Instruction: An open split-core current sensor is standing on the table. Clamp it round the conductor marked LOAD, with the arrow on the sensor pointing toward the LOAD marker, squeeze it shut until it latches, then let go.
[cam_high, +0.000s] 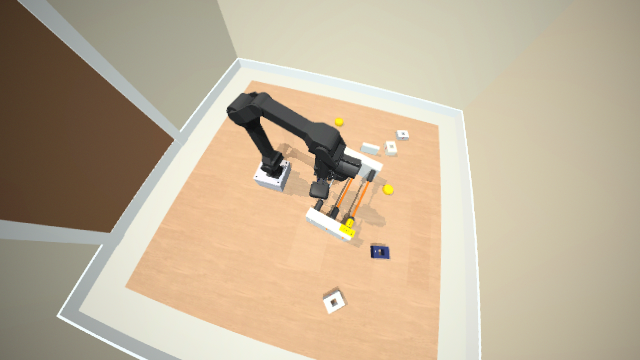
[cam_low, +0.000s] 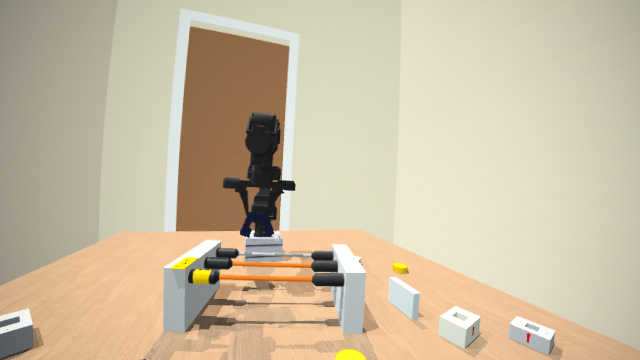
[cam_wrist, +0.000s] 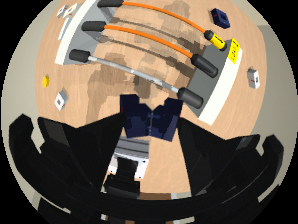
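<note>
The dark blue split-core sensor (cam_low: 247, 226) (cam_wrist: 137, 120) is held with its halves spread; the arrow's direction is unreadable. My gripper (cam_low: 259, 218) (cam_wrist: 151, 119) is shut on it, above the table, on the robot-base side of the grey conductor (cam_low: 275, 255) (cam_wrist: 132, 73). The LOAD conductor (cam_high: 360, 199) (cam_low: 270, 278) is the orange one farthest from the base, with a yellow sleeve (cam_low: 202, 276) (cam_wrist: 218, 41). The yellow LOAD marker (cam_high: 347, 230) (cam_low: 185, 263) (cam_wrist: 233, 50) is on the end block beside that sleeve. The arm hides the sensor in the top view.
Another orange conductor (cam_low: 272, 264) runs between the grey and LOAD ones. White end blocks (cam_high: 327, 224) (cam_low: 353, 295) bound the rack. A blue block (cam_high: 380, 252) (cam_wrist: 220, 18), a white block (cam_high: 334, 302), a pale plate (cam_high: 370, 148) and a yellow disc (cam_high: 388, 189) surround it.
</note>
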